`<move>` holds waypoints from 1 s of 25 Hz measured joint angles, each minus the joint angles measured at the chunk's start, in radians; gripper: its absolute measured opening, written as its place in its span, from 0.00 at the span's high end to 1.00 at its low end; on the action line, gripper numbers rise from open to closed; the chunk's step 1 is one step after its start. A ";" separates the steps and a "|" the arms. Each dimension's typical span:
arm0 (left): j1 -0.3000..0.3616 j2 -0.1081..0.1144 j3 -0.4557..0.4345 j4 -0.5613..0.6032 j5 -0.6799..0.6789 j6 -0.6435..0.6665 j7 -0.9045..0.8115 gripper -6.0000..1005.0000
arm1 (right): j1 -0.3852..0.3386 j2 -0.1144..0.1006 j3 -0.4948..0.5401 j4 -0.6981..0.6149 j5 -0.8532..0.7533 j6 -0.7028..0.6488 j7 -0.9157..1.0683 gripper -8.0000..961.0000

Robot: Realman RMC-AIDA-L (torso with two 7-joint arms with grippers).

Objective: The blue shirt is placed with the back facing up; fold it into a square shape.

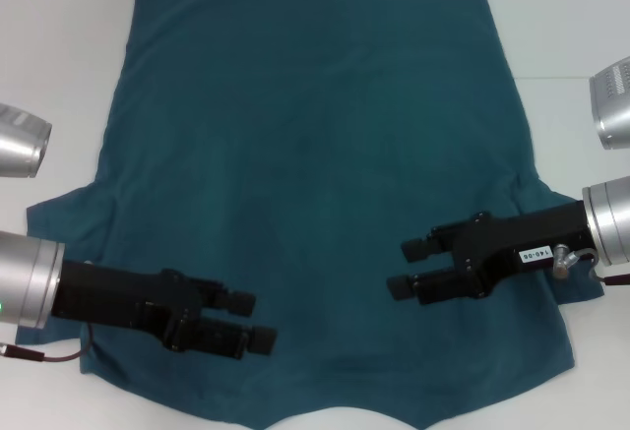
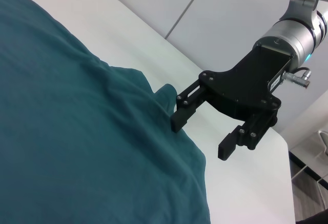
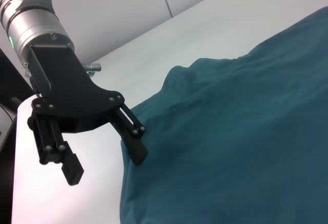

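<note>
Left gripper (image 1: 258,320) and right gripper (image 1: 406,268) hover released over the flat blue shirt (image 1: 315,135); uneven pinches could skew the fold

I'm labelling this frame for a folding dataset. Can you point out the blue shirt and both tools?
blue shirt (image 1: 315,154), head view, middle of its plain back.
left tool (image 1: 258,320), head view, midway between its open fingertips.
right tool (image 1: 406,268), head view, midway between its open fingertips.

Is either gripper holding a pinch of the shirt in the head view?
No: the left gripper and right gripper both hang open over the blue shirt, nothing between their fingers.
</note>
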 joint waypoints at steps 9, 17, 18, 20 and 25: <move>-0.001 0.000 0.000 0.003 0.000 -0.003 0.000 0.20 | -0.002 0.000 0.000 0.000 0.000 -0.001 0.004 0.27; 0.005 -0.001 -0.007 0.004 0.000 -0.005 -0.001 0.20 | -0.001 -0.002 0.003 0.000 0.000 -0.003 0.008 0.27; 0.006 -0.001 -0.019 0.004 0.000 -0.008 -0.006 0.20 | -0.001 -0.002 0.007 0.000 0.000 -0.002 0.015 0.27; 0.008 0.000 -0.077 0.002 0.000 -0.032 -0.036 0.20 | -0.001 -0.003 0.028 0.000 0.001 0.015 0.057 0.27; 0.036 0.017 -0.313 -0.002 0.001 -0.108 -0.196 0.21 | 0.005 -0.032 0.100 0.000 0.028 0.074 0.314 0.27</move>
